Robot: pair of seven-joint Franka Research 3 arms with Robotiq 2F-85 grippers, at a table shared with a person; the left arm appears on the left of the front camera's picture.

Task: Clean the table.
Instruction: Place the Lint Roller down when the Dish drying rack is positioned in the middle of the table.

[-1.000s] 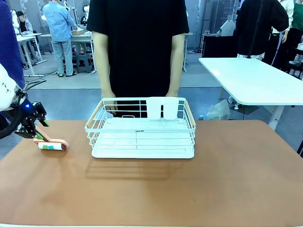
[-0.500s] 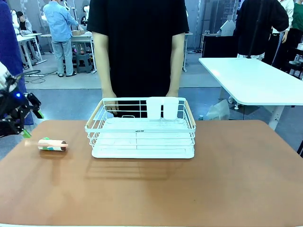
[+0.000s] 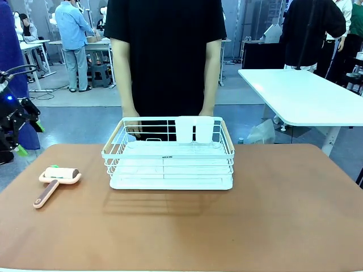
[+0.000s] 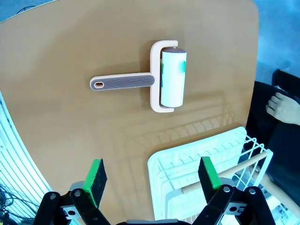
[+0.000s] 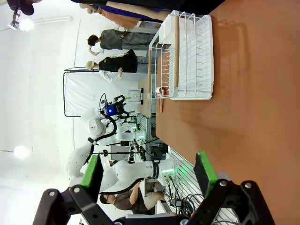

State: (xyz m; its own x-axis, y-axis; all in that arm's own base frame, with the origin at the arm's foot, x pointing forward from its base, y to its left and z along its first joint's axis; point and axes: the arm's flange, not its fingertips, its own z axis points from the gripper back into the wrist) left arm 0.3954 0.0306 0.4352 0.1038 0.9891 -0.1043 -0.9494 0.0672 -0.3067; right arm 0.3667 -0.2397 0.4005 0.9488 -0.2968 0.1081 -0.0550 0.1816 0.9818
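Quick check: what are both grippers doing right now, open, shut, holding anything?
Left gripper: jaws open, holding nothing, above the lint roller lying on the table.
Right gripper: jaws open, holding nothing.

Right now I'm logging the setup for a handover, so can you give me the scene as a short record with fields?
surface: brown table
tool: lint roller lying flat on the table's left part, handle toward the robot
tool contact: none, nothing grips it
container: white wire basket at the middle far side, to the right of the roller
left end effector: open, raised off the table's left edge, above the roller
right end effector: open, above bare tabletop
person: standing behind the basket, both hands at its far rim
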